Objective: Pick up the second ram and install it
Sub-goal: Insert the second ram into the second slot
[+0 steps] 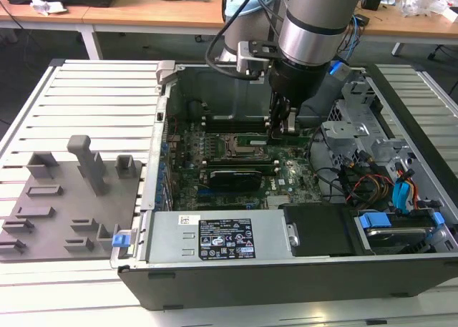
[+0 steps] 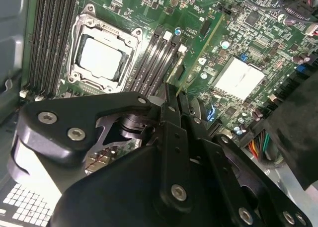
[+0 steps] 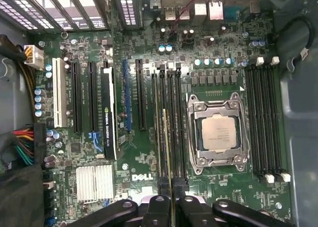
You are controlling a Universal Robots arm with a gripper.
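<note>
Status: the claw (image 3: pixel 171 207) is pinched narrow on the upper edge of the second ram (image 3: pixel 167 147), which stands on edge over the bank of memory slots (image 3: pixel 170 122) just beside the CPU socket (image 3: pixel 217 132). The pick-up looks done; whether the stick is fully seated cannot be told, and the white end clips (image 3: pixel 170 65) at the far end give no clear sign.

Second ram: slim, flat green board, seen edge-on in the first wrist view as a thin pale line running the length of the slots; in the second wrist view its green face (image 2: pixel 201 53) shows beyond the claw.

Claw: matte black metal links with bright screw heads.

Motherboard (image 3: pixel 74 187): dark green, crowded with small parts, a ribbed silver heatsink (image 3: pixel 94 182) among them.

CPU socket: bright steel frame around a dull metal lid.

Case (image 1: pixel 286 277): grey sheet steel, open on a slatted white table (image 1: pixel 86 98).
</note>
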